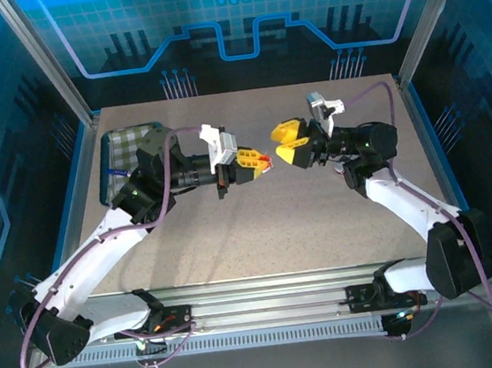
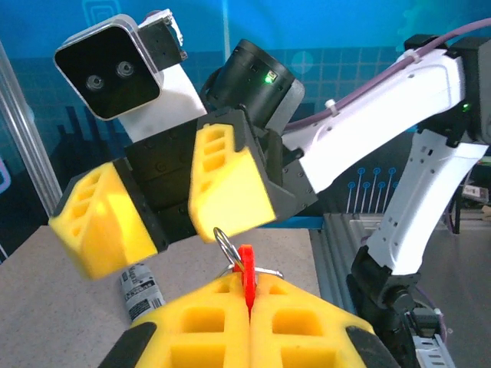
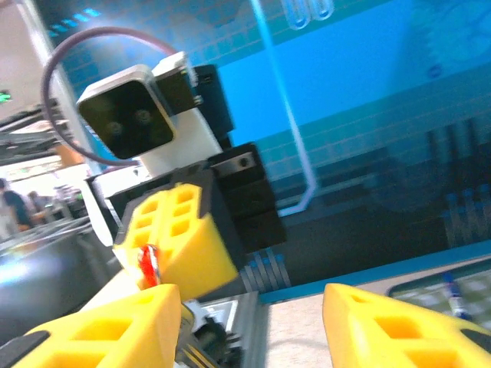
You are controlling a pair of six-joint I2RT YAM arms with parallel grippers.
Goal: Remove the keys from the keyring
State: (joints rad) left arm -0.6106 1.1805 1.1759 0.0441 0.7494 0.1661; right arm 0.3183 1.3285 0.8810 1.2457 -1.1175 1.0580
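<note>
The red keyring (image 2: 245, 270) stands edge-on between the yellow fingertips of my left gripper (image 2: 247, 290), which is shut on it. A thin silver wire loop (image 2: 227, 247) hangs through it, and a short metal piece (image 2: 270, 271) pokes out to its right. I cannot tell the keys from these metal parts. My right gripper (image 2: 153, 247) faces it, open, one fingertip (image 2: 230, 192) just above the loop. From above, the left gripper (image 1: 258, 159) and right gripper (image 1: 279, 145) meet nose to nose over the table's middle. In the right wrist view the right gripper (image 3: 245, 330) gapes, with the keyring (image 3: 147, 264) at its left finger.
A green checked tray (image 1: 126, 143) lies at the table's back left with a blue-capped pen (image 1: 117, 172) at its edge. A small labelled cylinder (image 2: 140, 290) lies on the table under the grippers. Blue walls and metal posts (image 1: 47, 60) ring the table.
</note>
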